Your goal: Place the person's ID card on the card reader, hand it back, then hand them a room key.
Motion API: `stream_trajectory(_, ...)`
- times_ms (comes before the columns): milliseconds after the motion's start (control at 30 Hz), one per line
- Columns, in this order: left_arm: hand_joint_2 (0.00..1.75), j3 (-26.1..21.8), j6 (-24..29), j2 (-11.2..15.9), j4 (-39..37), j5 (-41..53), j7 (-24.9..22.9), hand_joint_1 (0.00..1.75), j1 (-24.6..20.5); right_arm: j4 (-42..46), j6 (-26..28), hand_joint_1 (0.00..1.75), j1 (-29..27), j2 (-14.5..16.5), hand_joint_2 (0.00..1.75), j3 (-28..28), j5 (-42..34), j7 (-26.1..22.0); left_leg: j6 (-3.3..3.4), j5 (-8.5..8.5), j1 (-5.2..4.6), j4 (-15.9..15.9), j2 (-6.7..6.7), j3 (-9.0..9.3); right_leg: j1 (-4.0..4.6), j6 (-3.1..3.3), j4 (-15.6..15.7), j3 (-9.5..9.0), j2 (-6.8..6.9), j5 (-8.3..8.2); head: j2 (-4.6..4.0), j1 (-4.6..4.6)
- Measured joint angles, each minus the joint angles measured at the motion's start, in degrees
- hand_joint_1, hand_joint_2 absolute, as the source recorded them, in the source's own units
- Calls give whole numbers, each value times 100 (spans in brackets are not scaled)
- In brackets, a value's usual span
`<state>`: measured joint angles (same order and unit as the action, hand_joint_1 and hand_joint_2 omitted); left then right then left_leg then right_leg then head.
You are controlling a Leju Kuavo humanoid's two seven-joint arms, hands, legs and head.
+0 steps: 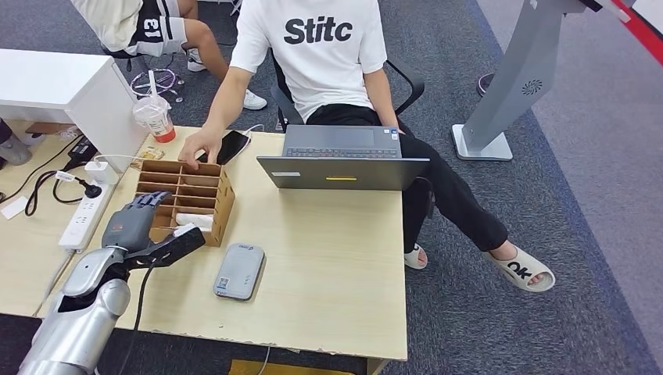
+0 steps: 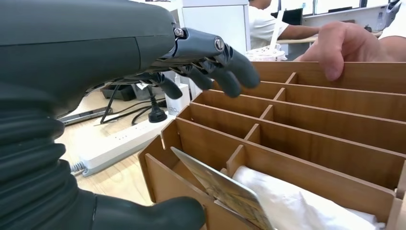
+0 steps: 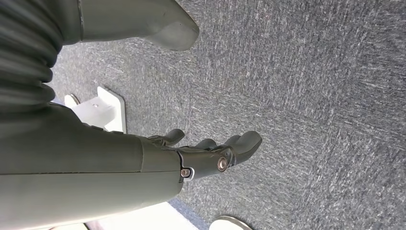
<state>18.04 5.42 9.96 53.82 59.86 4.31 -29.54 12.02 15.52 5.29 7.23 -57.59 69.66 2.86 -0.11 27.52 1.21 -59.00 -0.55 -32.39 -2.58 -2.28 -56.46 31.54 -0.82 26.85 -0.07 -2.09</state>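
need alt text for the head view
The robot's left hand reaches over a wooden compartment box on a light table, while a seated person's hand rests on the box's far edge. A grey card reader and a laptop sit nearby.

the card (image 2: 225, 191) in the wooden organizer (image 1: 188, 199) is partly hidden by the left hand; its print is too blurred to read. the person (image 1: 328, 70) is cut off at 12 o'clock. the left hand (image 1: 145, 226) covers the near-left compartments.
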Motion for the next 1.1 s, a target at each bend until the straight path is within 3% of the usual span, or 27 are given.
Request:
stream_trajectory(567, 175, 15, 4, -24, -75, 14, 0, 71, -6, 0, -7, 0, 0, 0, 175, -1, 2, 2, 0, 0, 0, 0, 0, 0, 0, 0, 0, 0, 0, 0, 0, 1)
stream_trajectory(667, 175, 16, 4, -24, -77, 15, 0, 93, -6, 0, -8, 0, 0, 0, 175, -1, 2, 2, 0, 0, 0, 0, 0, -1, 0, 0, 0, 0, 0, 0, 0, 0)
stream_trajectory(800, 175, 18, 3, -24, -90, 31, 0, 149, -6, 0, -13, 0, 0, 2, 175, -1, 3, 2, 0, 0, 0, 0, 0, -1, 0, 0, 0, 0, 0, 0, 0, -1)
stream_trajectory(1100, 175, 44, -2, -16, -128, 49, 0, 165, -10, 0, -26, 0, -1, 2, 175, -1, 3, 3, 0, 0, 0, 0, 0, -1, 0, 0, 0, 0, 0, 0, 0, 0)
